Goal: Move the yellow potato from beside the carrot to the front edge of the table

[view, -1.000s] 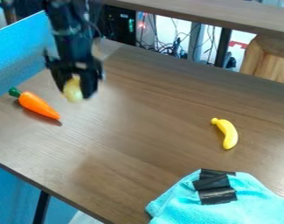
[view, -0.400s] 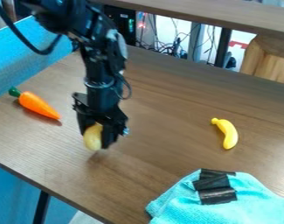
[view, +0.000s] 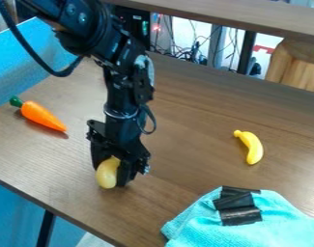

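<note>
Brown wood-grain table (view: 191, 106). Seven o'clock in view: black two-finger gripper (view: 112, 175), closed on a smooth, pale-yellow, rounded object (view: 107, 173); grasp made, release not yet. Nine: orange, tapered toy carrot (view: 42, 116). Near four: curved yellow toy banana (view: 252, 146). Five: turquoise fabric cloth (view: 249, 235).

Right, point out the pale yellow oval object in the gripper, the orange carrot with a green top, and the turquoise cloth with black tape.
Pale yellow oval object (view: 107, 174): camera view, middle of its side.
Orange carrot (view: 43, 116): camera view, middle of its body.
Turquoise cloth (view: 272, 233): camera view, bare fabric, lower part.
</note>
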### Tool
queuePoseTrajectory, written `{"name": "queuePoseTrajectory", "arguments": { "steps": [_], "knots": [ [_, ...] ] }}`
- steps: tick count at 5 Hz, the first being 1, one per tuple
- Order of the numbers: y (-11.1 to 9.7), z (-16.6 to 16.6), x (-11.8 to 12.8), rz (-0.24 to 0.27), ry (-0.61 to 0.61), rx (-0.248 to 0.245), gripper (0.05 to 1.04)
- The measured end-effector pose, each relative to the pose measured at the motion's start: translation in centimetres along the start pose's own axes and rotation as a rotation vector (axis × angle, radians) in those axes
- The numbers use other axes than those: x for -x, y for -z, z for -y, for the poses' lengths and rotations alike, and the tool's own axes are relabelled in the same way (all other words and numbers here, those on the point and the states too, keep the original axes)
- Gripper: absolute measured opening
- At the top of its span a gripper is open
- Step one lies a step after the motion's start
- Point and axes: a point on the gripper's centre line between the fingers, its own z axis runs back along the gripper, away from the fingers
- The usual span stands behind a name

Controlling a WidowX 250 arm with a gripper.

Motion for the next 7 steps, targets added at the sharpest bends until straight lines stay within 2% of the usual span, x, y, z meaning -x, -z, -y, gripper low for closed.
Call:
{"name": "queuePoseTrajectory", "arguments": {
  "steps": [1,2,3,4,6,7],
  "knots": [
    [0.36,0.0,0.83,-0.035,-0.022,-0.004,0.718],
    [0.76,-0.07,0.88,-0.047,-0.023,-0.011,0.718],
    [0.95,-0.26,0.71,-0.039,-0.012,0.002,0.769],
    [1.06,-0.63,0.71,-0.037,-0.038,0.02,0.991],
    [1.17,-0.72,0.77,-0.025,-0.049,0.055,0.998],
    [1.18,-0.67,0.83,-0.025,-0.053,0.058,0.998]
  ]
}}
